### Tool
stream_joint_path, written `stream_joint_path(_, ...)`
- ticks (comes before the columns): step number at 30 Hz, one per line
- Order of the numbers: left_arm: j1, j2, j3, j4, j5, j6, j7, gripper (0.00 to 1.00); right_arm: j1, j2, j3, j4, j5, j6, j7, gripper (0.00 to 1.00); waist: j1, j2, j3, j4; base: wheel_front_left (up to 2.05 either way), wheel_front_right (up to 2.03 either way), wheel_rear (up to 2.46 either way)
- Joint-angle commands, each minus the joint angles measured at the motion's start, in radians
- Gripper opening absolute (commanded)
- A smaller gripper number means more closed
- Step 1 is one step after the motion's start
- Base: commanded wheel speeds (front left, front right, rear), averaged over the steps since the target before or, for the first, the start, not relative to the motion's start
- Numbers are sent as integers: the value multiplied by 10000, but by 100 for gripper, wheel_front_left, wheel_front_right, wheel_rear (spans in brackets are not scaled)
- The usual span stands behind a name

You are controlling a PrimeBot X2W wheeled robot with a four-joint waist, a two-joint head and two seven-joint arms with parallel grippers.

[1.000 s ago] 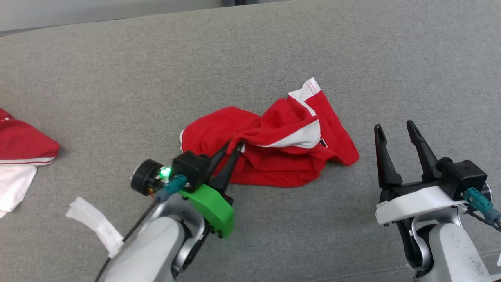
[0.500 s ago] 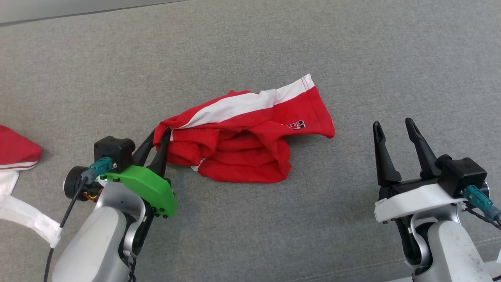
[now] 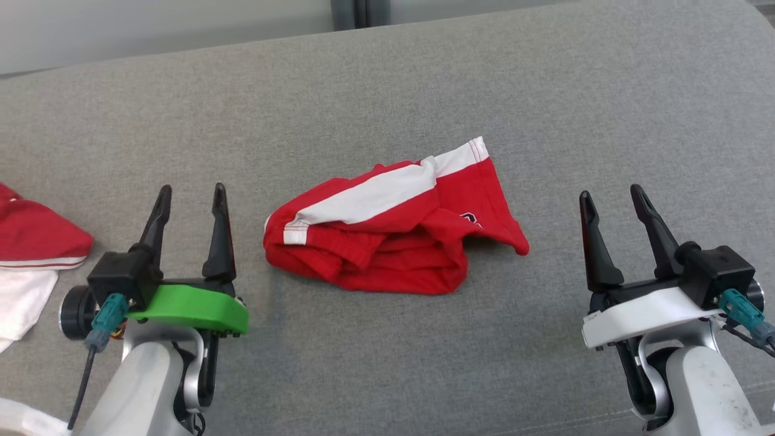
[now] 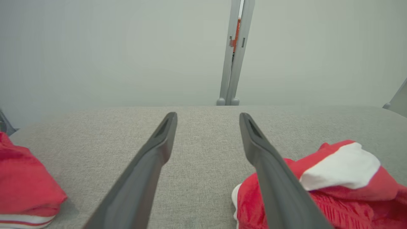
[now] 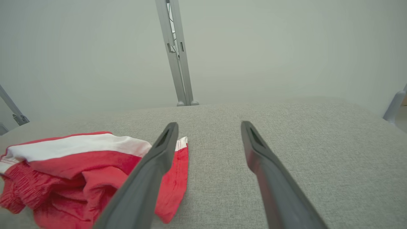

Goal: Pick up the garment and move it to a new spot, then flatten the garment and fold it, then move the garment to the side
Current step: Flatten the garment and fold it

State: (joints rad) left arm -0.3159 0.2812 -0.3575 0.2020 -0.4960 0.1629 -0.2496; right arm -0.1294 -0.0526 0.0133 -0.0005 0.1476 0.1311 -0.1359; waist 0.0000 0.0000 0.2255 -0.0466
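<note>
A red garment [image 3: 393,248], white-striped and crumpled, is seen at centre on grey woven upholstery [image 3: 387,91]; the left gripper [image 3: 192,188] at 8 o'clock and right gripper [image 3: 610,192] at 4 o'clock are held spread.

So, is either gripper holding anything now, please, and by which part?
Nothing: the left gripper and right gripper stand open, the garment lying loose between them.

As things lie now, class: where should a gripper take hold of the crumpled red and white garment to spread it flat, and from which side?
Probably the white-trimmed hem corner of the garment: it lies flat and free at the right end, while the rest is bunched in folds. Come from the right with the open right gripper, nearest it.
</note>
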Motion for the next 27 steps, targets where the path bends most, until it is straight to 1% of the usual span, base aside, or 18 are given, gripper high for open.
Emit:
stream_joint_path(1,298,77,166,-108,101,145,-89,100,130,-45,2,-99,-75,-7,72,100,0,0,-337,192,0,0,0)
stream_joint_path(4,785,199,466,-423,302,368,-149,100,326,-45,40,-211,-110,-7,221,100,0,0,-606,275,0,0,0)
stream_joint_path(7,1187,370,518,-688,487,414,-148,100,459,-49,55,-322,-118,-7,331,100,0,0,-761,322,0,0,0)
stream_joint_path(11,1691,622,429,-1008,662,256,-157,100,720,-97,90,-423,-108,-7,470,100,0,0,-978,382,0,0,0)
stream_joint_path(16,2159,766,433,-1224,481,94,-155,100,931,-139,140,-522,-75,-7,616,100,0,0,-1204,416,0,0,0)
stream_joint_path(22,2292,807,334,-1196,316,-97,-77,100,1057,-144,114,-654,-78,-7,740,100,0,0,-1281,461,0,0,0)
stream_joint_path(27,2286,807,268,-1231,292,-85,-2,100,1075,-129,125,-706,-84,-7,778,100,0,0,-1290,472,0,0,0)
